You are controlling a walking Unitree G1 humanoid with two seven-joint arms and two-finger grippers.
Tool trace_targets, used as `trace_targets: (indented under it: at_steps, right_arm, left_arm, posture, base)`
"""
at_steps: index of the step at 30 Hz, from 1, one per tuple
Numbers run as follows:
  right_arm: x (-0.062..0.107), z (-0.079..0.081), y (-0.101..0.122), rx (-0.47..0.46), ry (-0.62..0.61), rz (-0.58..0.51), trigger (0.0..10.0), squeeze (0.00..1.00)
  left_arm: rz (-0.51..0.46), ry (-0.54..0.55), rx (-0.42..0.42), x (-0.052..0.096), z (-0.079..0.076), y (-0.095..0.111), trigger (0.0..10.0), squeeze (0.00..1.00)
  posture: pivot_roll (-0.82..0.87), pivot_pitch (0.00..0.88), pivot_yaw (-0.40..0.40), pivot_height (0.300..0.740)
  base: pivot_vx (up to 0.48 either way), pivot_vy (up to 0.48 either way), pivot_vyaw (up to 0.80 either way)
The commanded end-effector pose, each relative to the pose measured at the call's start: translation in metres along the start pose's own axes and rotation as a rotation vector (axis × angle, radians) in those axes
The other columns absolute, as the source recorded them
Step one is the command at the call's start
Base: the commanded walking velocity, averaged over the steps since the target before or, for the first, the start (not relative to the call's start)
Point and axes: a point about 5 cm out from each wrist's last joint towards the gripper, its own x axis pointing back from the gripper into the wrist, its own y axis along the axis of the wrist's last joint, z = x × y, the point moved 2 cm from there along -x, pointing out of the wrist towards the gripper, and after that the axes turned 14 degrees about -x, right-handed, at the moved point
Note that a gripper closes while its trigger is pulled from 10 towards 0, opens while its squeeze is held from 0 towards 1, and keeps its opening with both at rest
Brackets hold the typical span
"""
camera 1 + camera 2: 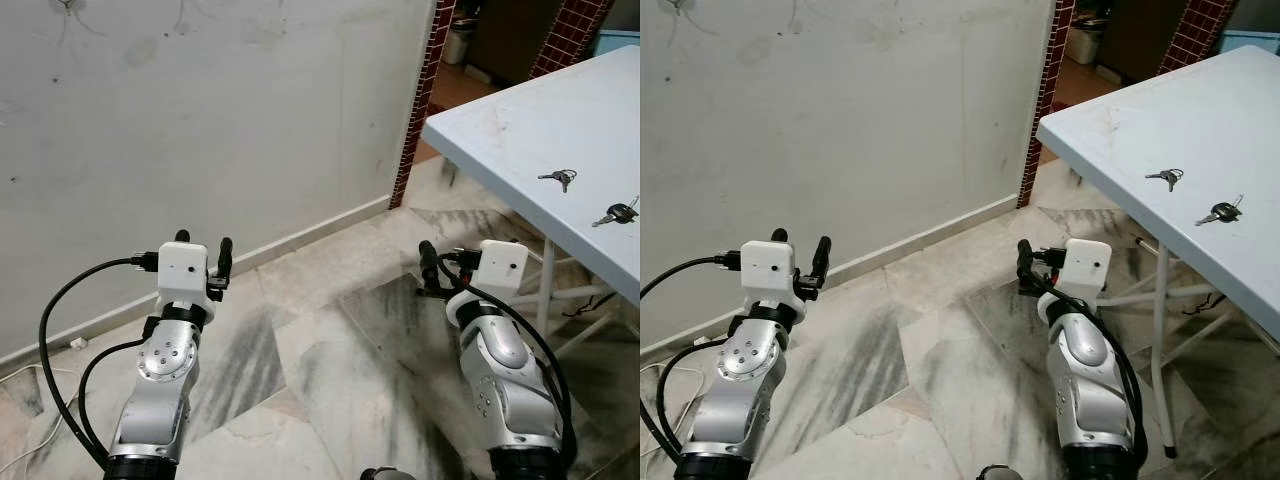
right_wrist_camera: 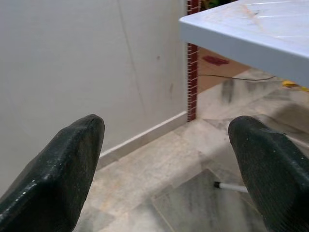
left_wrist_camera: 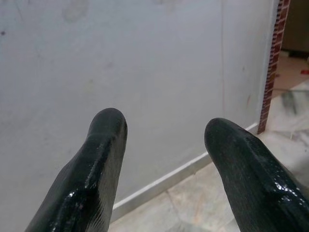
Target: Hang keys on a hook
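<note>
Two sets of keys lie on the pale table (image 1: 520,110) off at two o'clock, one bunch (image 1: 559,178) just ahead of the other (image 1: 617,212), both untouched. The left gripper (image 3: 164,145) and right gripper (image 2: 166,159) hang high over the floor at twelve o'clock, fingers spread and empty. I'd worry the right arm clips the table edge coming down, since it sits above the top.

- Two sets of keys are counted: one set (image 1: 559,178) and a second set (image 1: 617,213).
- One counter (image 1: 520,110) is seen.
- Two hands are seen: left hand (image 1: 203,250), right hand (image 1: 430,268).
</note>
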Motion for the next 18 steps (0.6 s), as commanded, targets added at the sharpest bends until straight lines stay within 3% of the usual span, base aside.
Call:
trace_targets:
  at_steps: [1, 6, 18]
  right_arm:
    - [0.000, 0.002, -0.001, -0.002, 0.002, -0.005, 10.0, 0.00]
    - [-0.001, 0.001, -0.006, -0.009, -0.002, 0.006, 10.0, 0.00]
    - [-0.013, 0.015, -0.009, -0.007, 0.056, 0.025, 10.0, 0.00]
  left_arm:
    - [0.027, -0.002, -0.004, 0.004, 0.004, -0.006, 10.0, 0.00]
    - [0.027, -0.041, -0.015, 0.007, -0.004, -0.007, 10.0, 0.00]
    - [0.057, -0.006, -0.030, 0.023, 0.003, -0.013, 10.0, 0.00]
  posture:
    - [0.06, 0.080, 0.069, 0.740]
    - [0.09, 0.087, 0.056, 0.740]
    - [0.16, 0.106, 0.023, 0.740]
  base:
    - [0.000, 0.000, 0.00]
    - [0.000, 0.000, 0.00]
    - [0.000, 0.000, 0.00]
